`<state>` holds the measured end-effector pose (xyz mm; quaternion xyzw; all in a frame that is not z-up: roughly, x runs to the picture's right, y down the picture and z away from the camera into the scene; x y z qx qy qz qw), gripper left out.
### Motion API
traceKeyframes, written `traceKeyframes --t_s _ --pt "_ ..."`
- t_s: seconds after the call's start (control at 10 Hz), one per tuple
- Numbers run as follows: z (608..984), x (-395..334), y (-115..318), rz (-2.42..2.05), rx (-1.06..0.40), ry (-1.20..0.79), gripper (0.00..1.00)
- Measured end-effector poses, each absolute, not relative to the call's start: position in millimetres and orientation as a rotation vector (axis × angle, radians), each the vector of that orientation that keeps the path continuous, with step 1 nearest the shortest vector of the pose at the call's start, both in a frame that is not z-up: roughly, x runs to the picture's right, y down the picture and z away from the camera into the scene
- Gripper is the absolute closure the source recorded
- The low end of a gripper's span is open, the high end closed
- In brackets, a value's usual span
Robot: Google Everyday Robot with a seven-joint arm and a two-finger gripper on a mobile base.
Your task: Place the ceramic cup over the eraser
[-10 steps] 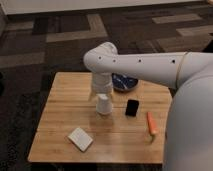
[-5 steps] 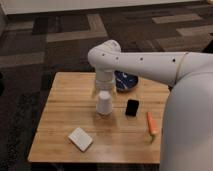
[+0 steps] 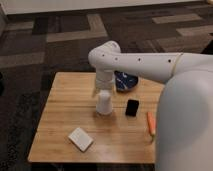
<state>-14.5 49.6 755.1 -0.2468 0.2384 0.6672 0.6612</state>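
The white ceramic cup (image 3: pixel 104 103) stands upside down near the middle of the wooden table (image 3: pixel 65 102). The black eraser (image 3: pixel 132 107) lies flat on the table just to the cup's right, a short gap away. My gripper (image 3: pixel 104 93) points straight down from the white arm, right over the cup. It is open, with its fingers down around the cup's upper part and a pale finger (image 3: pixel 95 92) showing at the cup's left side. The cup's rim is down on the table.
A dark blue bowl (image 3: pixel 126 81) sits behind the arm at the table's far side. Near the front edge lies a flat white square pad (image 3: pixel 80 138), and an orange stick (image 3: pixel 150 123) lies at the right. My white body fills the right side.
The arm's upper part has shifted slightly to the right above the cup. The cup and the eraser have not moved.
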Motion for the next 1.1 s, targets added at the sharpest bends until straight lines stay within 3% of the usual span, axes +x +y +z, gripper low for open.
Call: traceKeyframes --t_s 1.1 --pt "772 -7 58 1.513 -0.535 0.572 0.35"
